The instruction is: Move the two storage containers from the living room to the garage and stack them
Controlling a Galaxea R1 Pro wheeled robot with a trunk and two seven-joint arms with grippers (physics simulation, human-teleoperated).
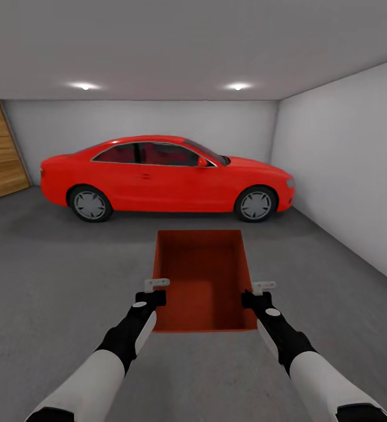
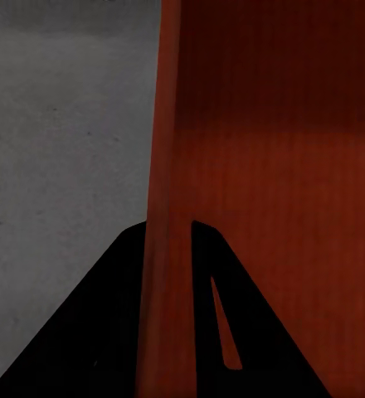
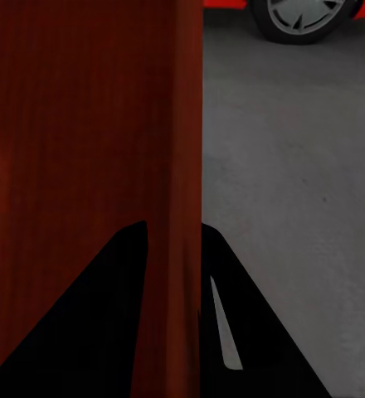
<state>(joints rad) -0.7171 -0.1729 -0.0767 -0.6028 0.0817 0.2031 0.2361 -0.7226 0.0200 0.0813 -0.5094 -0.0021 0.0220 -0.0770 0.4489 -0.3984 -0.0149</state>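
Note:
In the garage, one orange-red open-top storage container [image 1: 202,275] sits between my two arms, its long side pointing toward the car. My left gripper [image 1: 152,293] is shut on its left wall [image 2: 170,166], with one dark finger [image 2: 99,332] outside and the other inside. My right gripper [image 1: 258,296] is shut on its right wall [image 3: 182,124] in the same way. Grey speckled floor [image 1: 53,264] lies below the container. I cannot tell whether the bin rests on the floor or hangs just above it.
A red coupe car [image 1: 164,176] stands side-on across the back, and its wheel [image 3: 303,16] appears in the right wrist view. A wooden garage door [image 1: 0,152] is at the far left and a white wall [image 1: 346,164] runs along the right. Open concrete lies between me and the car.

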